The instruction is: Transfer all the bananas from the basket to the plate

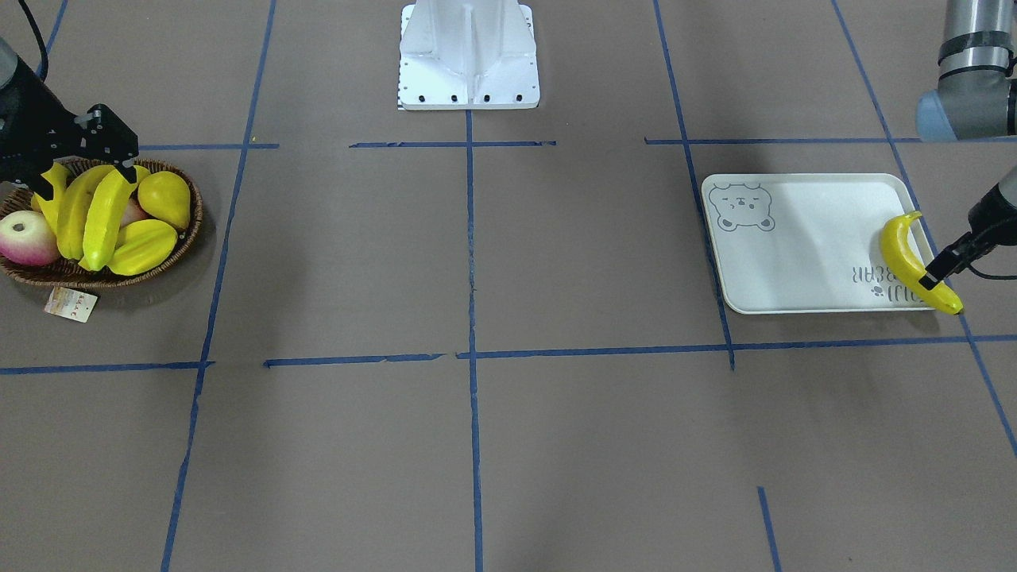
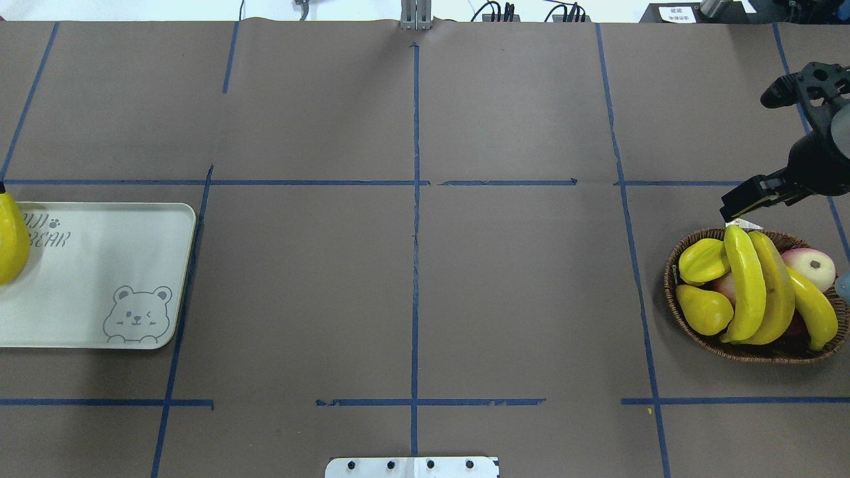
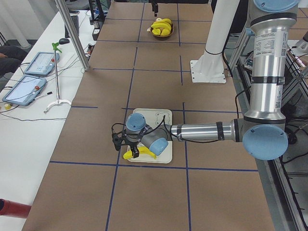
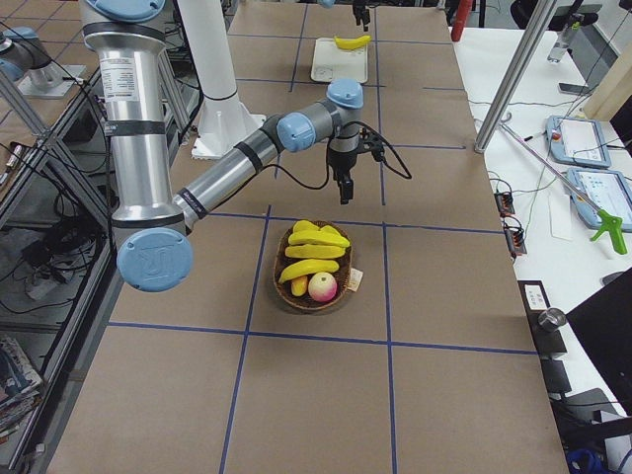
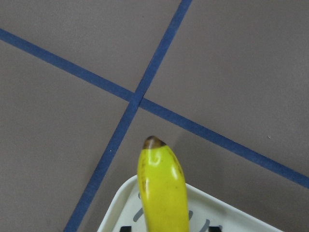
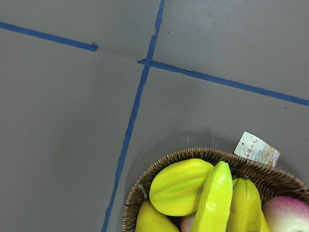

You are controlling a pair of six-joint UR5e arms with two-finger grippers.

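My left gripper [image 1: 931, 280] is open above one banana [image 1: 904, 248] that lies on the outer end of the plate [image 1: 794, 238], its tip past the rim. The left wrist view shows that banana [image 5: 161, 193] over the plate's corner [image 5: 120, 203]. Three more bananas [image 2: 764, 285] lie across the wicker basket [image 2: 672, 292]. My right gripper [image 1: 87, 171] hovers open and empty above the basket's far rim, close to the bananas' ends [image 1: 95, 210]. The right wrist view shows the basket's rim [image 6: 188, 154] and a banana tip [image 6: 217, 193].
The basket also holds a pear [image 2: 704, 309], a starfruit [image 2: 702, 260] and a pink apple [image 2: 813, 264]; a paper tag [image 1: 70, 304] hangs off it. The robot's white base [image 1: 469, 56] stands mid-table. Blue tape lines cross the brown tabletop.
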